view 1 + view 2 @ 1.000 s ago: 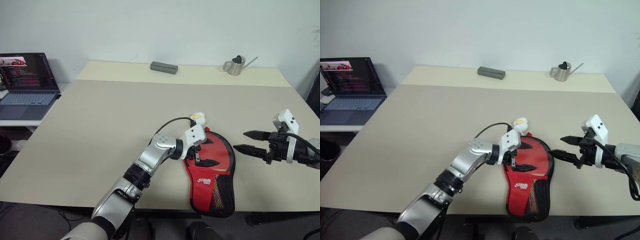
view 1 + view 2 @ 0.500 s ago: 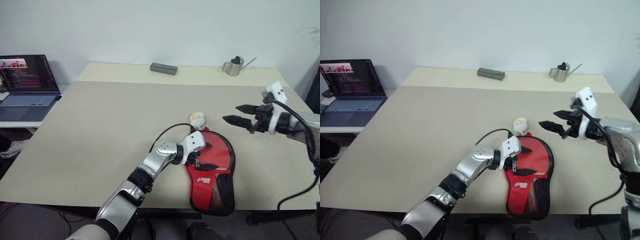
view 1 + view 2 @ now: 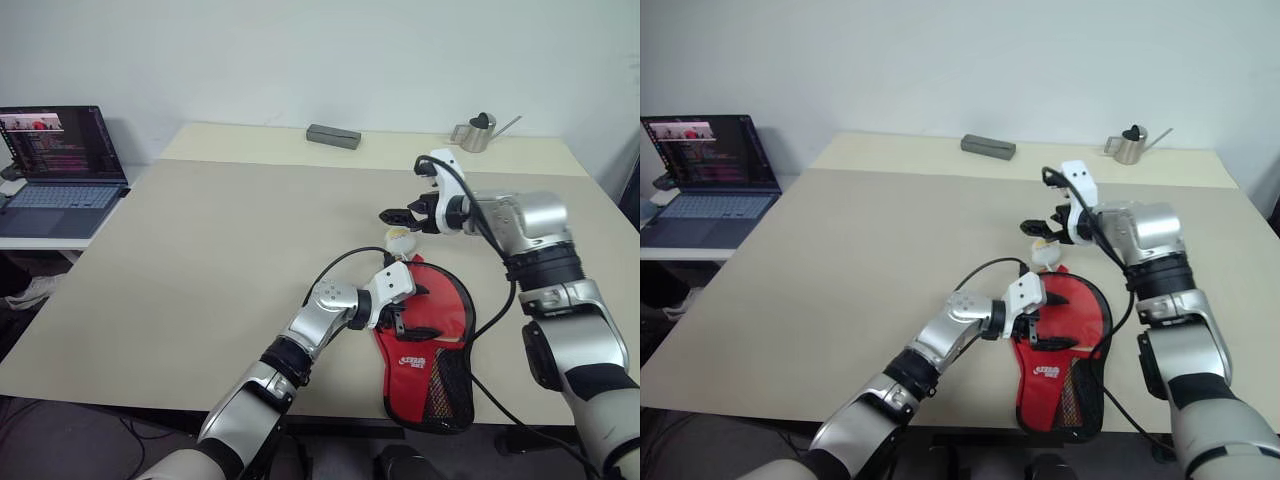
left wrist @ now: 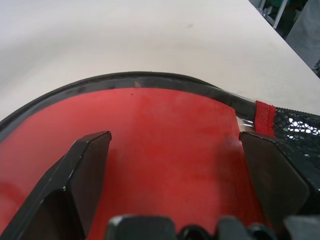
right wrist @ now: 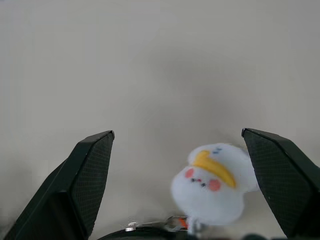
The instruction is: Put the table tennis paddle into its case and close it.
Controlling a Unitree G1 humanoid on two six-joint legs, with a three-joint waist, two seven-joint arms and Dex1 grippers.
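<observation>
Right pincer (image 3: 393, 214) swung over plush charm (image 3: 399, 237) beside fabric case (image 3: 430, 330)

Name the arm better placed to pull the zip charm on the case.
Right, probably. Its open right gripper hovers just above the white plush charm at the case edge, while the open left gripper sits over the case's red face.

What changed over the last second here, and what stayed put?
The right gripper, open and empty, swung in from the table's right edge, across and away from the robot, to hover by the small white plush charm at the red, black-trimmed fabric paddle case. The left gripper stayed open over the case. Nothing was gripped; the case lay unmoved.
</observation>
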